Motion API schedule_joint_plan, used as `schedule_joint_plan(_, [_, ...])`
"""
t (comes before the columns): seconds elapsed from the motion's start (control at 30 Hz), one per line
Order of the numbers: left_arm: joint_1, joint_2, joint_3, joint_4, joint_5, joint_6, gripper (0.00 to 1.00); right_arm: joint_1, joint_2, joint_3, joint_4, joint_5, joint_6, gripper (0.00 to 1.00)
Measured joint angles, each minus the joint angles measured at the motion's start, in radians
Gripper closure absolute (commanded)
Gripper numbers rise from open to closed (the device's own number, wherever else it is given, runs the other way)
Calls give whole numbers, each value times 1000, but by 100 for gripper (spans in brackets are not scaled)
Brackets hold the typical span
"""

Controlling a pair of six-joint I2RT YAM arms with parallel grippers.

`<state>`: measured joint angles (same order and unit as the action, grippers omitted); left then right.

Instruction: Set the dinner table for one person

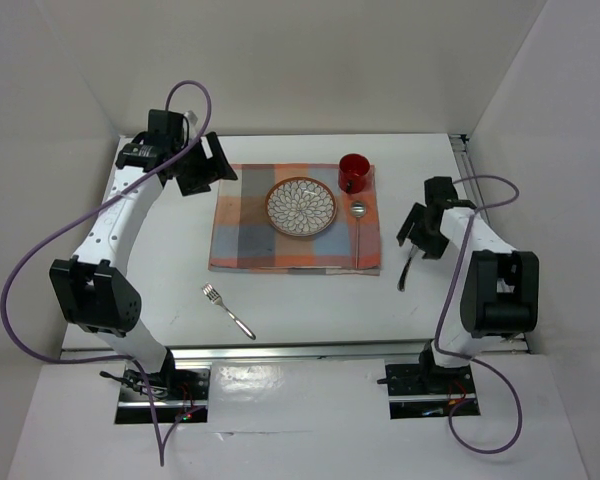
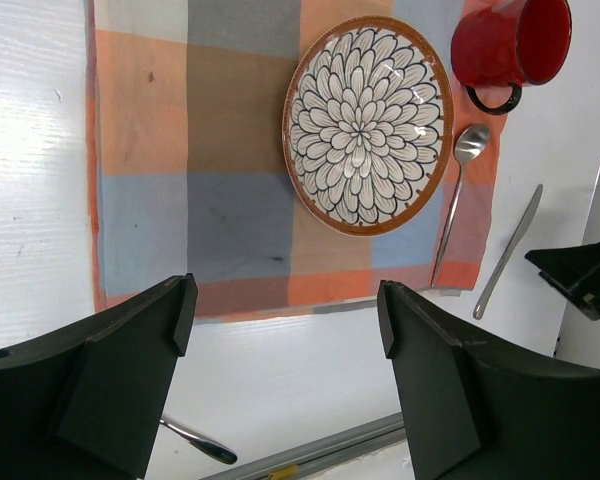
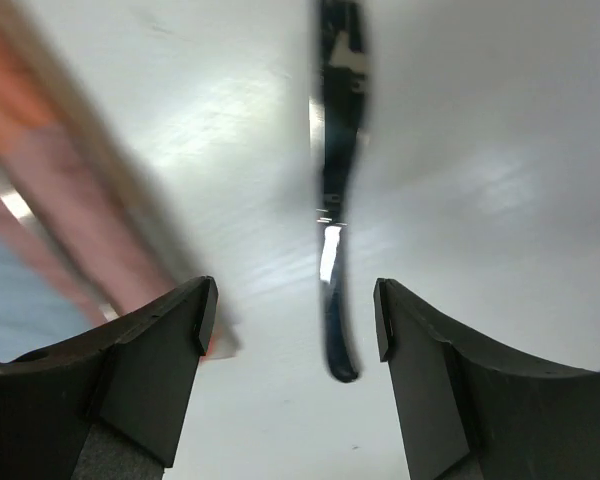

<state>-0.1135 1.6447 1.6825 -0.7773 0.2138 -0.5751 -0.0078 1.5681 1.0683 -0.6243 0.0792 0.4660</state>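
The knife (image 3: 335,240) is blurred in the right wrist view and its far end is cut off. It lies untouched between the spread jaws of the right gripper (image 3: 290,330). The left gripper (image 2: 285,330) hangs parted and empty, its fingers hiding most of the fork (image 2: 200,442). The dinner table (image 1: 310,300) stretches beneath both arms and bears a checked mat (image 1: 245,235) with plate (image 1: 301,207), spoon (image 1: 359,230) and red mug (image 1: 353,172).

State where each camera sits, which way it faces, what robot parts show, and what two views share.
Top external: above, behind the bases, looking down on the dinner table; left arm and right arm show.
Left wrist: high up, looking down on the mat and plate; the open left gripper shows.
Right wrist: low, facing the knife; the open right gripper shows.
Shared: both wrist views show the knife.
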Motion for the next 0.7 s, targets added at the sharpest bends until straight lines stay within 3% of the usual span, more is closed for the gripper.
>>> schedule_joint_plan(0.13, [0, 0, -6, 2, 10, 0, 9, -52, 53, -79, -8, -26, 21, 25])
schedule_joint_plan(0.3, [0, 0, -13, 7, 15, 1, 9, -51, 116, -80, 6, -42, 31, 35])
schedule_joint_plan(0.53, [0, 0, -16, 8, 16, 2, 9, -51, 130, -76, 36, -46, 34, 56])
schedule_joint_plan(0.7, [0, 0, -16, 8, 16, 3, 9, -51, 155, -52, 50, -44, 37, 80])
